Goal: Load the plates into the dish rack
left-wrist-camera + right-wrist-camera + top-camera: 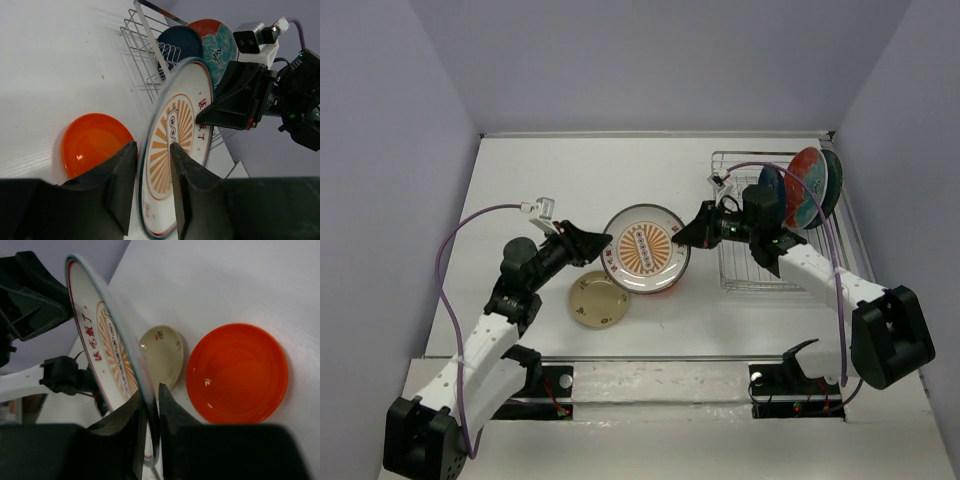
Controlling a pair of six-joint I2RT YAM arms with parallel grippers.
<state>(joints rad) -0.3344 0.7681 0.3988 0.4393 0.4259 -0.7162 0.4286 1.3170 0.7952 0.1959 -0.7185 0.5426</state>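
Sunburst plate [645, 250] is held tilted above mid-table. Right gripper [685, 235] is clamped on its right rim. Left gripper [603, 243] straddles the left rim, grip unclear. Orange plate [92, 142] is mostly hidden underneath in top view. 3 plates [807, 185] overlap in dish rack [745, 272] at right edge.

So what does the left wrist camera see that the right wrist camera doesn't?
Only the left wrist view shows the dish rack, with a dark blue plate and a floral plate standing in it, plus the right gripper seen from outside. Only the right wrist view shows the small cream plate lying on the table. Both show the sunburst plate held up on edge, its rim between the left gripper's open fingers in one view and gripped by the right gripper in the other, and the orange plate flat on the table.
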